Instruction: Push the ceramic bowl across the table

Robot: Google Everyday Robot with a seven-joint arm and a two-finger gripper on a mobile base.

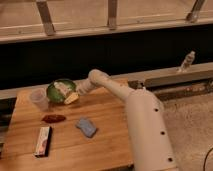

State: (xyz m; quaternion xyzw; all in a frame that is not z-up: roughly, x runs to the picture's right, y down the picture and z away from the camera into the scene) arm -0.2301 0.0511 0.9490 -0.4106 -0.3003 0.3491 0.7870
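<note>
The green ceramic bowl (61, 90) sits near the far left of the wooden table (107, 130), with a pale whitish-tan item inside it. My gripper (71, 98) is at the bowl's right front rim, touching or almost touching it. The white arm reaches to it from the right, across the table's far edge.
A clear plastic cup (38, 99) stands just left of the bowl. A dark red item (53, 118), a blue sponge-like item (86, 126) and a flat boxed bar (43, 140) lie on the front half of the table. A bottle (186, 61) stands on the ledge at the right.
</note>
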